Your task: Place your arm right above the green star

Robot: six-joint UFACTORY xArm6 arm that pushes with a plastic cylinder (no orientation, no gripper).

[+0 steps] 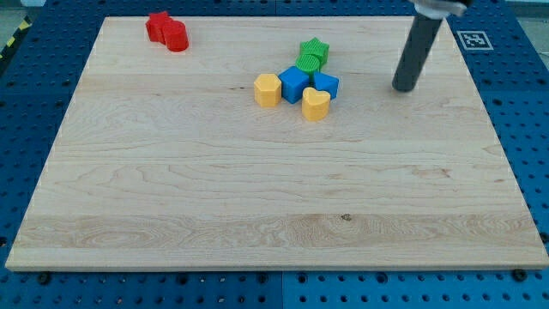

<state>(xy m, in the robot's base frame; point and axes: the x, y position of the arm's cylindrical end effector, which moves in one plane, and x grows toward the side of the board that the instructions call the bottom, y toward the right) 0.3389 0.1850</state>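
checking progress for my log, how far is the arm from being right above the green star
Done: nothing yet that shows. In hand: my tip rests on the board to the view's right of the block cluster, clear of every block. Left: move toward the view's left and slightly up, to just above the green star, which sits at the cluster's top, against a green block.
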